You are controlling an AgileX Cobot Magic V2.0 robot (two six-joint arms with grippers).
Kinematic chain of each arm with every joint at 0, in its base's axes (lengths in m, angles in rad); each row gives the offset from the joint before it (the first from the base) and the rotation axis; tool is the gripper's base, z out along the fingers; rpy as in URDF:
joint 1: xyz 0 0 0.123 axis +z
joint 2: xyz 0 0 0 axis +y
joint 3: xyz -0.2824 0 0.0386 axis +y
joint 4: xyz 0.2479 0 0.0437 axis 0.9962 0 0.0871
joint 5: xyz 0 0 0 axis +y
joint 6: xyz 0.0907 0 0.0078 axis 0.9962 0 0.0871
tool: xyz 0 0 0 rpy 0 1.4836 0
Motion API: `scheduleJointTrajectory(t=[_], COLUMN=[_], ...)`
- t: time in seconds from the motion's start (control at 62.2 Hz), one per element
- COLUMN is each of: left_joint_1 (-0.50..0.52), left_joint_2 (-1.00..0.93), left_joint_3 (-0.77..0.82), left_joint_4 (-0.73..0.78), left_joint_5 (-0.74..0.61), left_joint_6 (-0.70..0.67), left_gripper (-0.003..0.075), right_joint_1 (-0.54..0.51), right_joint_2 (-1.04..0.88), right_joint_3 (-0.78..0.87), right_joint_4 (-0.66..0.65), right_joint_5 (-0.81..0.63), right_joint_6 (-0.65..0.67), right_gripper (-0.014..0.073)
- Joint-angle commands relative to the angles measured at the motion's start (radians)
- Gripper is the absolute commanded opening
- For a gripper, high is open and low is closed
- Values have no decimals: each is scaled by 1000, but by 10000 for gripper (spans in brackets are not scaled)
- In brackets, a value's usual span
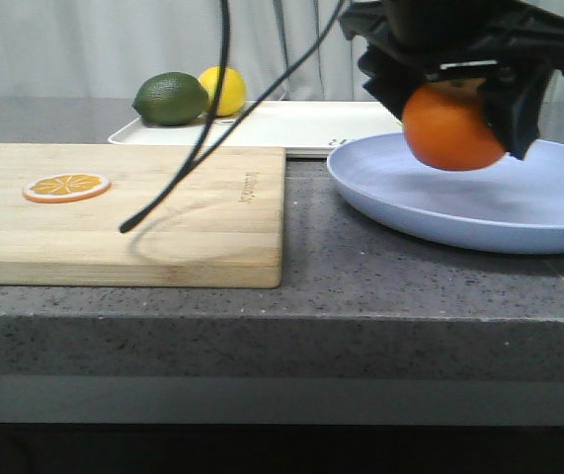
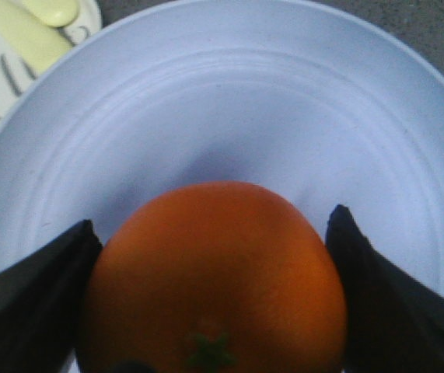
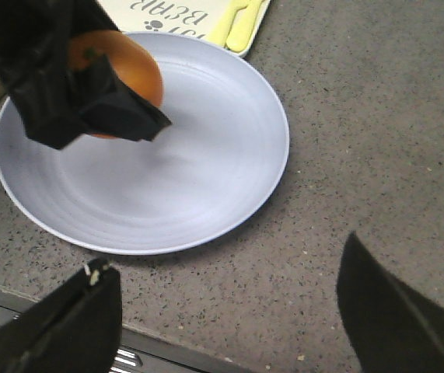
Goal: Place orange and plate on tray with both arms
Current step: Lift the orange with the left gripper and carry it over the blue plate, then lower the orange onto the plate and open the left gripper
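Note:
My left gripper is shut on the orange and holds it just above the lavender-blue plate. In the left wrist view the orange fills the gap between the two black fingers, with the plate below it. In the right wrist view the plate lies on the counter, with the left gripper and orange over its far side. My right gripper is open and empty over bare counter near the plate's front rim. The cream-white tray lies behind the plate.
A wooden cutting board with a thin orange slice lies at the left. A green avocado and a yellow lemon sit on the tray's left end. Black cables hang over the board. The counter's front edge is close.

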Motion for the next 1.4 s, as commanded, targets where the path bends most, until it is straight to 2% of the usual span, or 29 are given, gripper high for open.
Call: scheduleJointTrajectory(t=[0.0,0.064,0.193,0.306,0.691,0.997,1.206,1.383], left_joint_1=[-19,-21,-23,-23,-18,14,40,125], left_joint_2=[-28,-9,7,7,-27,-225,-413,-578], left_joint_3=[-77,-101,-116,-119,-122,-99,102,312], left_joint_4=[-1,-1,-1,-1,-1,-3,-9,-51], left_joint_5=[-52,-38,-23,-23,-5,88,30,-45], left_joint_6=[0,0,0,0,0,-44,-44,-44], left_gripper=[412,429,563,619,621,621,621,621], right_joint_1=[0,0,0,0,0,0,0,0], right_joint_2=[11,11,11,11,11,11,11,11], right_joint_3=[-36,-36,-36,-36,-36,-36,-36,-36], right_joint_4=[1,1,1,1,1,1,1,1], right_joint_5=[-61,-60,-59,-59,-60,-66,-65,-65], right_joint_6=[-4,-4,-4,-4,-4,-4,-4,-4], right_gripper=[581,581,581,581,581,581,581,581])
